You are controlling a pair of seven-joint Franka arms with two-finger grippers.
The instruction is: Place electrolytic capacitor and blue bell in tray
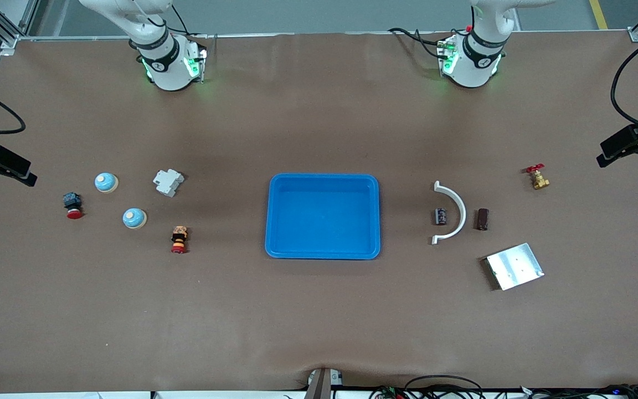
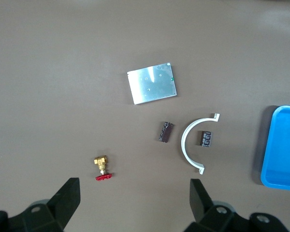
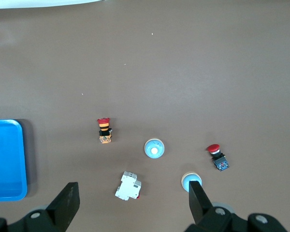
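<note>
Nothing placed yet. The shallow bright blue rectangular plastic tray (image 1: 323,216) sits mid-tabletop and holds nothing; both picks are still to do.

Left pincer (image 2: 135,195): fingers spread wide, holding nothing, high over the left arm's end of the tabletop. Below it lie two small cylinders that could be the electrolytic capacitor: a dark one with pale markings (image 2: 206,139) inside the curve of a white plastic half-ring (image 2: 191,141), and a dark brown one (image 2: 166,131) just outside that curve. Which one the task means cannot be told. Also under this pincer: a flat silver metal plate (image 2: 152,83) and a small brass valve with a red handle (image 2: 102,165).

Right pincer (image 3: 134,200): also wide, holding nothing, high over the right arm's end. Two light blue dome bells sit below it, one (image 3: 154,148) close under the pincer, the other (image 3: 190,181) right by one finger in its wrist view. Either would serve. Nearby: a white circuit breaker (image 3: 128,186), a red-capped push button on a black body (image 3: 217,157), and a red-and-orange stacked button (image 3: 104,130).
</note>
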